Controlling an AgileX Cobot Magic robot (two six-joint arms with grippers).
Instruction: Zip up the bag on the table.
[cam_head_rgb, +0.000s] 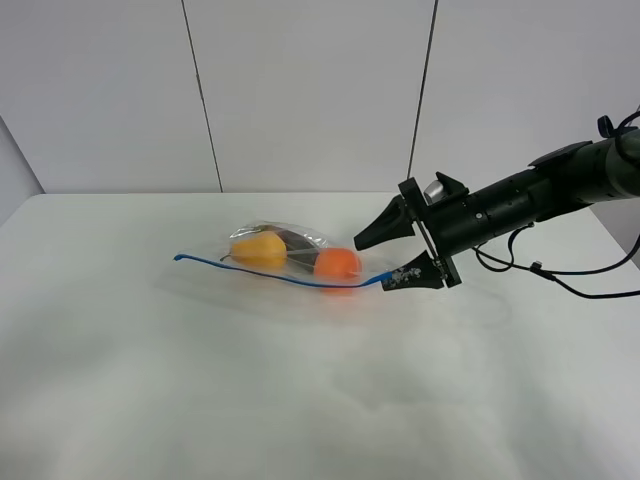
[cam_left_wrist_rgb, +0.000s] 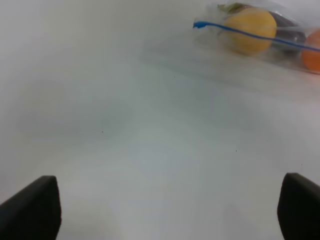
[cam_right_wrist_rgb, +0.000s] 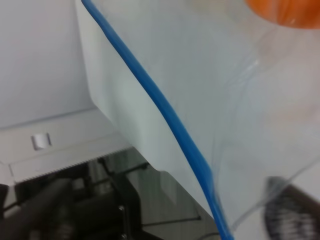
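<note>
The clear bag (cam_head_rgb: 290, 250) lies on the white table (cam_head_rgb: 120, 380) near its middle. A yellow pear (cam_head_rgb: 258, 250), an orange (cam_head_rgb: 337, 264) and a dark item (cam_head_rgb: 297, 240) show through it. Its blue zip strip (cam_head_rgb: 270, 272) runs along the near edge. My right gripper (cam_head_rgb: 393, 256) is open at the strip's right end, which touches its lower finger (cam_head_rgb: 410, 276). The right wrist view shows the strip (cam_right_wrist_rgb: 165, 110) and bag film (cam_right_wrist_rgb: 240, 90) close up. My left gripper (cam_left_wrist_rgb: 165, 207) is open and empty, well short of the bag (cam_left_wrist_rgb: 280, 35). It is out of the exterior view.
A grey panelled wall (cam_head_rgb: 300, 90) stands behind the table's far edge. The right arm's cables (cam_head_rgb: 560, 270) hang over the table's right side. The right wrist view shows the table's edge (cam_right_wrist_rgb: 115, 125) with a dark frame (cam_right_wrist_rgb: 120, 200) below it.
</note>
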